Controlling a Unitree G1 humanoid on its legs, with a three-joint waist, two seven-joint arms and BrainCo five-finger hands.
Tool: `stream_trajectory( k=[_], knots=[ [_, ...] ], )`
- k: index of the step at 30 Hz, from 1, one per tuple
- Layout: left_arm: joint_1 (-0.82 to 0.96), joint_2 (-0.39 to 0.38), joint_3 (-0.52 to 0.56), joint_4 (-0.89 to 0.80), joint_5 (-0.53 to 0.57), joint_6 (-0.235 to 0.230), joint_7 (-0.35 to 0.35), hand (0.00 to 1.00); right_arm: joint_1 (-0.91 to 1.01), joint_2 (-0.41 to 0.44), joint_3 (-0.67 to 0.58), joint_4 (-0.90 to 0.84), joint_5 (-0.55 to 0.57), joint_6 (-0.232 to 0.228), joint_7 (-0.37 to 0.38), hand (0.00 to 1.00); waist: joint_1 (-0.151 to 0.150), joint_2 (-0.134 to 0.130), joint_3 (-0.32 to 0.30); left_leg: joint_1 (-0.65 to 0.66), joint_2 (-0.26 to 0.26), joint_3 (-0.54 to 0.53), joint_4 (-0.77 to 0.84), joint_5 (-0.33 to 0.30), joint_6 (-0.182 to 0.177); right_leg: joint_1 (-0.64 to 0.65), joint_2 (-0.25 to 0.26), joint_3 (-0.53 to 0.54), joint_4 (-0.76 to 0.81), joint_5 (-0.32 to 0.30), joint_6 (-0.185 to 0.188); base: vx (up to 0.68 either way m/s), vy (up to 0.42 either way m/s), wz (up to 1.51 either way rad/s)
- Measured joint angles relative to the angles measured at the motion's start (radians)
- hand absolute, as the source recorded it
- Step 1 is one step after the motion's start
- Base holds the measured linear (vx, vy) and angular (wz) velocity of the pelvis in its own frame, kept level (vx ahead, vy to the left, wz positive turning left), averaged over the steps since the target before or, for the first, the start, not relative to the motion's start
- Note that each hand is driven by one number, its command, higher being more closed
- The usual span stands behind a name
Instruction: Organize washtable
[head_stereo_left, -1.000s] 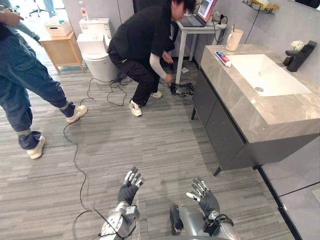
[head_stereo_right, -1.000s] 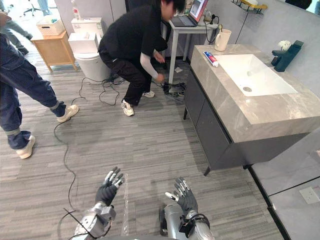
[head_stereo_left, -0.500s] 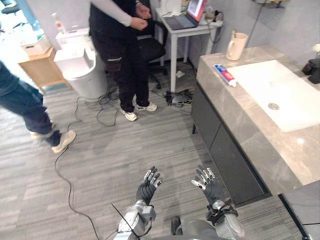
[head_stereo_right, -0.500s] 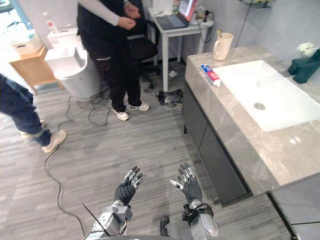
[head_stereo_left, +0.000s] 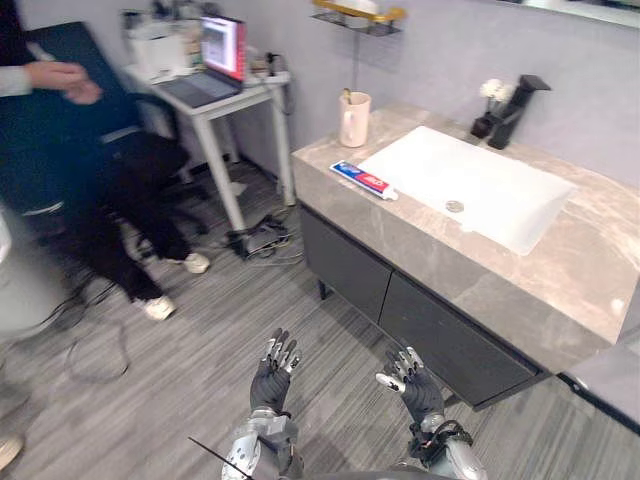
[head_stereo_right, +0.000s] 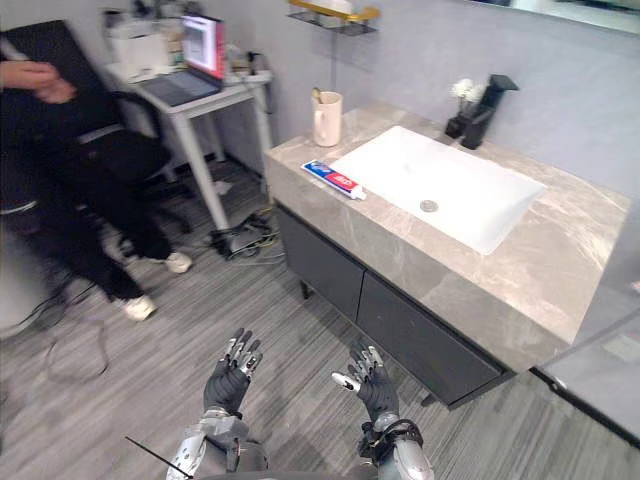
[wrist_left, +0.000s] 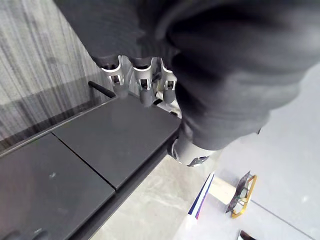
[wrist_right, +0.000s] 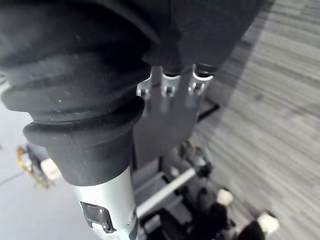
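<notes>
Left hand (head_stereo_left: 272, 372), right hand (head_stereo_left: 412, 385): fingers spread, empty, over floor short of table (head_stereo_left: 430, 245), so judged approach stage. Toothpaste (head_stereo_left: 364, 180) loose by front edge; cup (head_stereo_left: 354, 118) at far left corner, its likely home.

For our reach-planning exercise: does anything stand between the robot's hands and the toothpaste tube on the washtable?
Nothing visible does. The left hand and right hand are open over the floor before the dark cabinet; the toothpaste tube lies on the counter near its front edge, the cup beyond it.
</notes>
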Motion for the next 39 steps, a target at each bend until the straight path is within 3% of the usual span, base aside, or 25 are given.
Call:
stream_trajectory(
  k=[1,3,6,7,9,10,12,14,15,16,17,20,23,24,27,28,29,32,33,34,36,38,39],
  knots=[
    [-0.009,0.012,-0.001,-0.003,-0.004,-0.001,0.000,0.00,0.008,0.021,0.018,-0.008,-0.007,0.001,0.001,0.00,0.001,-0.036,-0.013,0.005,-0.022,0.060,0.016,-0.018,0.032,-0.033,-0.047,-0.039,0.024,0.038,0.017,0.24,0.630,-1.23],
    [-0.035,0.014,-0.016,-0.003,-0.004,0.000,0.000,0.00,0.003,0.044,0.034,-0.006,-0.007,0.001,0.002,0.00,0.004,-0.055,-0.012,0.038,-0.039,0.126,0.012,-0.037,0.067,-0.076,-0.088,-0.103,0.087,0.115,0.004,0.19,0.577,-0.87],
    [-0.054,0.029,-0.036,0.001,-0.004,-0.001,-0.002,0.00,-0.017,0.038,0.038,0.039,-0.012,0.002,0.037,0.00,-0.004,-0.051,-0.010,0.129,-0.061,0.197,-0.030,-0.048,0.120,-0.117,-0.158,-0.248,0.182,0.234,-0.053,0.07,0.376,-0.57],
    [-0.058,0.038,-0.029,0.009,-0.002,-0.001,-0.002,0.00,-0.026,0.035,0.035,0.077,-0.021,0.002,0.046,0.00,-0.015,-0.047,-0.008,0.162,-0.066,0.229,-0.061,-0.050,0.141,-0.131,-0.191,-0.350,0.212,0.249,-0.073,-0.01,0.297,-0.46],
    [-0.056,0.048,-0.028,0.019,0.000,-0.003,-0.002,0.00,-0.029,0.031,0.035,0.101,-0.028,0.003,0.049,0.00,-0.023,-0.046,-0.008,0.196,-0.078,0.237,-0.101,-0.053,0.159,-0.139,-0.185,-0.430,0.196,0.234,-0.059,0.00,0.226,-0.36],
    [-0.049,0.049,-0.031,0.030,0.000,-0.002,-0.003,0.00,-0.025,0.024,0.034,0.113,-0.028,0.004,0.053,0.00,-0.025,-0.046,-0.008,0.208,-0.083,0.242,-0.123,-0.051,0.174,-0.148,-0.156,-0.460,0.177,0.202,-0.025,0.06,0.115,-0.19],
    [-0.035,0.048,-0.045,0.037,0.000,0.001,-0.005,0.00,-0.022,0.007,0.033,0.121,-0.024,0.010,0.066,0.00,-0.035,-0.043,-0.006,0.219,-0.083,0.245,-0.147,-0.048,0.179,-0.165,-0.107,-0.516,0.145,0.157,-0.003,0.07,0.023,-0.04],
    [-0.034,0.047,-0.074,0.046,0.000,0.002,-0.007,0.00,-0.026,-0.008,0.033,0.121,-0.003,0.008,0.068,0.00,-0.047,-0.046,-0.005,0.239,-0.092,0.252,-0.155,-0.043,0.170,-0.163,-0.084,-0.610,0.049,0.158,0.011,0.11,-0.065,0.08],
    [-0.037,0.043,-0.083,0.053,0.000,0.002,-0.013,0.00,-0.035,-0.009,0.034,0.123,0.004,0.008,0.068,0.00,-0.049,-0.054,-0.003,0.250,-0.112,0.254,-0.154,-0.048,0.168,-0.154,-0.107,-0.678,0.006,0.174,-0.038,0.20,-0.116,-0.01],
    [-0.044,0.030,-0.088,0.067,0.000,0.007,-0.018,0.00,-0.050,-0.019,0.030,0.134,0.010,0.008,0.068,0.00,-0.050,-0.046,-0.004,0.262,-0.108,0.251,-0.162,-0.048,0.167,-0.125,-0.105,-0.712,-0.030,0.174,-0.055,0.23,-0.094,0.03],
    [-0.052,0.011,-0.098,0.066,0.001,0.010,-0.024,0.00,-0.067,-0.026,0.004,0.133,0.027,0.002,0.066,0.00,-0.057,-0.016,0.012,0.278,-0.103,0.237,-0.197,-0.035,0.157,-0.090,-0.089,-0.728,-0.097,0.189,-0.068,0.19,-0.067,0.01],
    [-0.047,-0.014,-0.095,0.061,0.004,0.009,-0.023,0.00,-0.084,-0.042,0.000,0.133,0.035,-0.001,0.065,0.00,-0.042,0.008,0.008,0.307,-0.077,0.247,-0.261,-0.014,0.149,-0.047,-0.046,-0.717,-0.208,0.230,-0.071,0.11,-0.050,-0.13],
    [-0.035,-0.026,-0.060,0.056,0.001,0.005,-0.021,0.00,-0.107,-0.035,0.012,0.133,0.043,-0.005,0.065,0.00,-0.014,0.003,0.011,0.314,-0.054,0.276,-0.237,-0.011,0.148,-0.007,-0.008,-0.669,-0.297,0.264,-0.077,0.10,-0.054,-0.50],
    [-0.023,-0.022,-0.032,0.056,-0.006,0.004,-0.019,0.00,-0.105,-0.028,0.016,0.133,0.068,-0.006,0.065,0.00,-0.003,-0.013,0.025,0.301,-0.043,0.286,-0.152,-0.011,0.148,0.043,0.006,-0.643,-0.355,0.286,-0.082,0.11,-0.040,-0.53],
    [-0.008,-0.016,-0.021,0.055,-0.015,0.004,-0.017,0.00,-0.089,-0.028,0.020,0.110,0.097,-0.007,0.065,0.00,0.009,-0.022,0.030,0.241,-0.023,0.267,0.049,-0.011,0.148,0.102,0.019,-0.599,-0.416,0.310,-0.089,0.16,0.015,-0.59],
    [-0.006,-0.022,-0.021,0.055,-0.015,0.004,-0.018,0.00,-0.084,-0.037,0.026,0.092,0.108,-0.011,0.061,0.00,0.025,-0.029,0.035,0.177,-0.028,0.224,0.159,-0.044,0.153,0.119,0.017,-0.554,-0.420,0.311,-0.090,0.15,0.101,-0.72],
    [-0.009,-0.022,-0.021,0.055,-0.016,0.004,-0.018,0.00,-0.085,-0.037,0.026,0.086,0.111,-0.012,0.058,0.00,0.036,-0.028,0.035,0.168,-0.035,0.206,0.155,-0.060,0.152,0.114,0.015,-0.533,-0.416,0.311,-0.090,0.15,0.153,-0.93],
    [-0.022,-0.031,-0.022,0.053,-0.017,0.001,-0.017,0.00,-0.091,-0.030,0.026,0.074,0.112,-0.019,0.050,0.00,0.036,-0.027,0.033,0.150,-0.075,0.079,-0.003,-0.074,0.138,0.091,-0.001,-0.488,-0.392,0.302,-0.071,0.08,0.135,-0.60],
    [-0.026,-0.034,-0.033,0.049,-0.019,-0.004,-0.018,0.00,-0.089,-0.031,0.025,0.073,0.112,-0.019,0.047,0.00,0.030,-0.002,0.024,0.162,-0.053,0.062,-0.145,-0.010,0.124,0.077,0.010,-0.480,-0.378,0.286,-0.046,0.06,0.158,-0.41],
    [-0.030,-0.033,-0.040,0.052,-0.019,-0.003,-0.018,0.00,-0.088,-0.030,0.023,0.079,0.112,-0.017,0.044,0.00,0.030,0.006,0.019,0.182,-0.046,0.058,-0.169,-0.021,0.111,0.072,0.010,-0.471,-0.380,0.284,-0.042,0.11,0.246,-0.40],
    [-0.037,-0.025,-0.039,0.049,-0.029,-0.008,-0.018,0.00,-0.063,-0.014,0.019,0.076,0.112,-0.014,0.045,0.00,0.033,-0.035,0.000,0.202,-0.072,0.106,-0.252,-0.002,0.130,0.047,-0.029,-0.435,-0.383,0.279,-0.025,0.14,0.215,-0.43],
    [-0.031,-0.013,-0.047,0.049,-0.029,-0.008,-0.019,0.00,-0.061,-0.006,0.020,0.078,0.112,-0.014,0.043,0.00,0.026,-0.054,-0.010,0.213,-0.085,0.140,-0.269,0.003,0.134,0.041,-0.047,-0.410,-0.390,0.280,-0.011,0.11,0.116,-0.35],
    [-0.063,0.046,-0.060,0.104,-0.029,-0.008,-0.018,0.00,-0.116,-0.010,-0.030,0.254,0.152,-0.016,0.022,0.00,0.008,-0.007,-0.061,0.232,-0.128,0.233,-0.469,0.161,0.164,-0.036,-0.105,-0.398,-0.506,0.451,0.051,0.06,0.053,-0.15]
  ],
)
